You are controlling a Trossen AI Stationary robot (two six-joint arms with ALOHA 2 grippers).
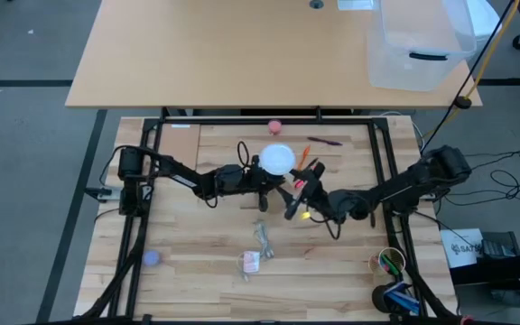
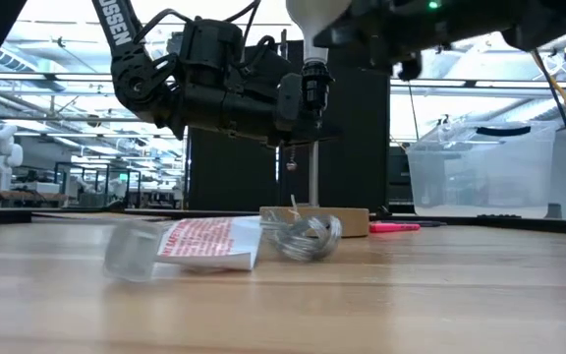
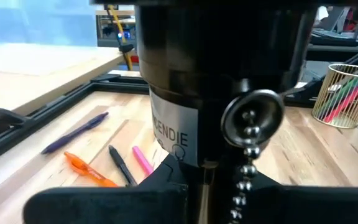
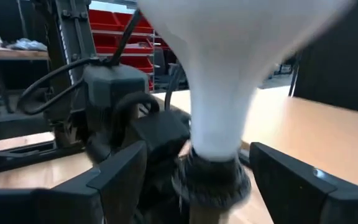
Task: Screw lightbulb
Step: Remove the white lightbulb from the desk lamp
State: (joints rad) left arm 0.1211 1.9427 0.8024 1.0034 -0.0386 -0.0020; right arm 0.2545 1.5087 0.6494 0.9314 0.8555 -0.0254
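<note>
Bulb status: the lightbulb (image 1: 277, 159) sits centre of the high view, base seated in the black socket (image 3: 219, 81), globe up.

Left tool (image 1: 262, 181) is clamped on the thin stem just below the socket body. In the left wrist view the socket fills the frame with its pull chain (image 3: 248, 155) hanging in front. I read that as bracing, so the socket doesn't spin while the bulb turns.

Right tool (image 4: 191, 180) comes in from right of centre. In the right wrist view its fingers (image 4: 120, 171) stand apart on either side of the bulb neck with visible gaps, so spread and not gripping. My guess is it's between turns, repositioning for another twist.

In the low view the socket post (image 2: 313, 157) stands upright on a wooden base (image 2: 312, 218) on the counter (image 2: 411, 295), with the lamp's coiled cord and its tag in front, well clear.

Can't tell thread depth from here.
</note>
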